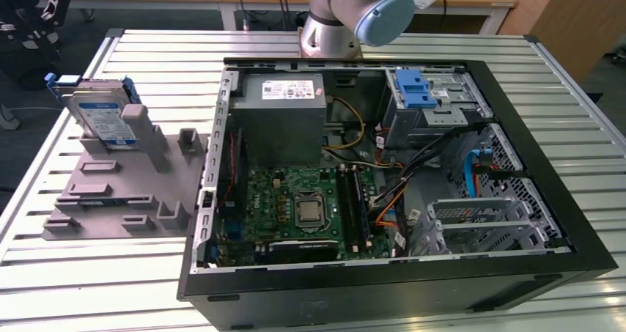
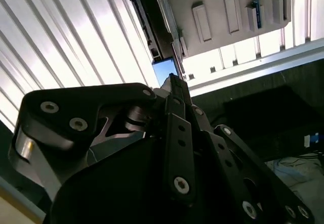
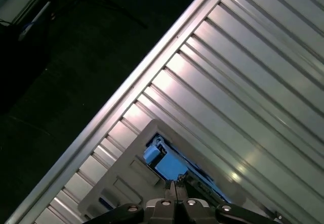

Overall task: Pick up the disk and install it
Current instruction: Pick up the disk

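Table (image 1: 127, 288): ribbed bare metal slats, shiny, strong glare. Holder (image 1: 117, 193) at the exterior view's left: smooth matt grey plastic. Disk (image 1: 102, 119): silver metal, glossy paper label, blue plastic bracket. Computer case (image 1: 391, 292): matt black metal. Gripper (image 2: 173, 80): black semi-matt links, bright metal screws.

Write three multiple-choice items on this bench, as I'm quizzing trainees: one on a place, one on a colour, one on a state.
1. Where is the disk? A inside the computer case B standing in the grey fixture C on the floor
2. What colour is the latch on the drive cage? A red B blue C yellow
3. The case's side is: A open B closed C taped
B: it stands in the fixture, on the exterior view's left of the case. B: blue plastic on silver metal. A: the motherboard shows.
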